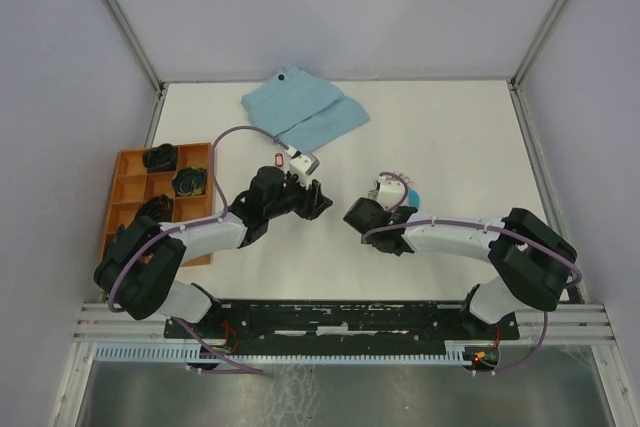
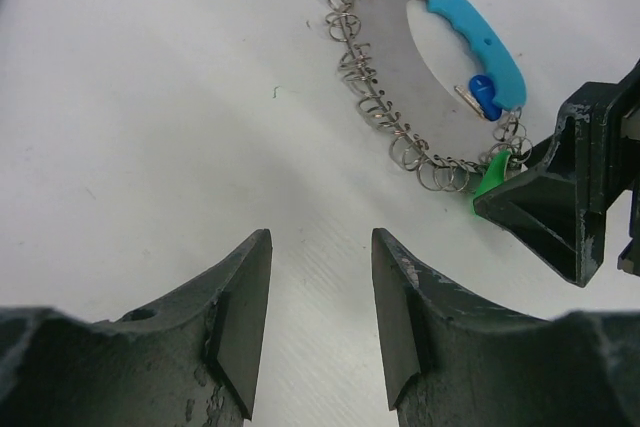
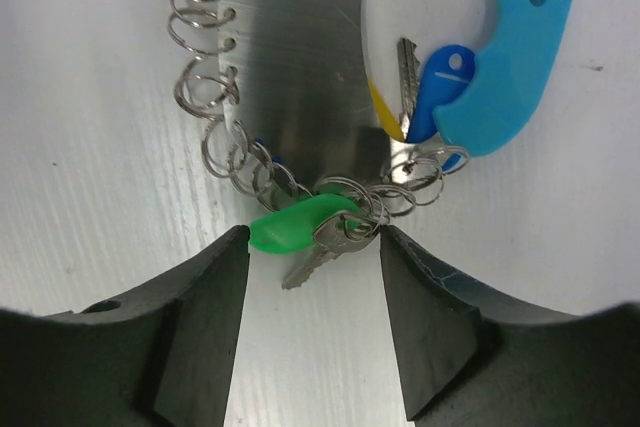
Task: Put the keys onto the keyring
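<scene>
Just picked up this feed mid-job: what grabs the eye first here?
The keyring with its bright blue strap stands out first, lying mid-table. A green-tagged key sits at its chain, inside the open jaws of the right gripper, and a blue-tagged key lies against the strap. A red-tagged key lies apart, just in front of the light-blue cloth at the far side, and the left gripper is open and empty.

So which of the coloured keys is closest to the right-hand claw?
The green-tagged key, lying between the open fingers of the right gripper, at the edge of the keyring. The blue-tagged key sits farther off, beside the light-blue strap.
</scene>
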